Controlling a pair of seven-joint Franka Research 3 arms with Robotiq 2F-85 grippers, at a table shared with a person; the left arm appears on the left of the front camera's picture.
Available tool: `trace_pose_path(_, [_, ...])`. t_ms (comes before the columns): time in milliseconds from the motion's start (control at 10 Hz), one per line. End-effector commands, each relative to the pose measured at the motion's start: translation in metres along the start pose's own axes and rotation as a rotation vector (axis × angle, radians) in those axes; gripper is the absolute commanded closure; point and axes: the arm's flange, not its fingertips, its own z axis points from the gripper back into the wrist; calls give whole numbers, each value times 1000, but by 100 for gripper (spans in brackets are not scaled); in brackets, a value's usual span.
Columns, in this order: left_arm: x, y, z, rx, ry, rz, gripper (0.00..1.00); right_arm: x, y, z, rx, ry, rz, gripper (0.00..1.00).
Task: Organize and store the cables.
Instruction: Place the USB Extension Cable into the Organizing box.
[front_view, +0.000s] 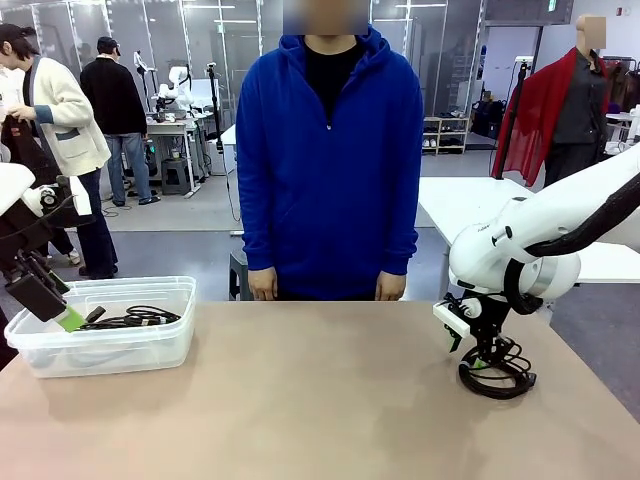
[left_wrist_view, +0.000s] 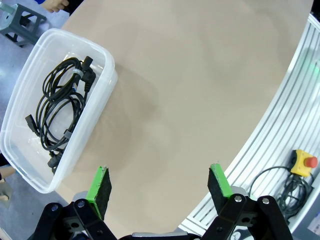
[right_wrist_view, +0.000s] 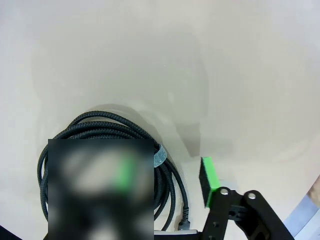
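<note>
On the table's right side lies a coiled black cable (front_view: 497, 375), and my right gripper (front_view: 480, 362) is lowered onto it. In the right wrist view the jaws of my right gripper (right_wrist_view: 166, 175) straddle one side of the braided coil (right_wrist_view: 100, 122). A gap still shows between the green pad (right_wrist_view: 208, 180) and the strands; the other finger is blurred out. Several more coiled cables (front_view: 135, 317) (left_wrist_view: 60, 105) lie in a clear plastic bin (front_view: 110, 350) (left_wrist_view: 107, 55) at the left. My left gripper (front_view: 75, 320) (left_wrist_view: 160, 185) hangs open beside the bin's near end, holding nothing.
A person in a blue hoodie stands at the far edge with hands (front_view: 263, 285) hanging just behind the table. The tan tabletop (front_view: 320, 400) lies bare between bin and coil. A yellow stop button (left_wrist_view: 304, 164) sits beyond the table's edge in the left wrist view.
</note>
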Motion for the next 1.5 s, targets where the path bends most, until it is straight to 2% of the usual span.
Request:
trace_pose_path(0, [1,0,3,6,9,-3,2,0,0,-1,7,17,15,100])
trace_pose_path(200, [1,0,3,6,9,-3,2,2,1,-2,15,27,17,97])
trace_pose_path(300, [1,0,3,6,9,-3,2,4,1,-1,15,32,19,100])
trace_pose_path(800, [1,0,3,6,9,-3,2,16,-2,6,44,76,20,100])
trace_pose_path(1100, [1,0,3,6,9,-3,2,37,-5,37,0,153,-76,100])
trace_pose_path(1400, [1,0,3,6,9,-3,2,50,-9,80,-6,186,-206,100])
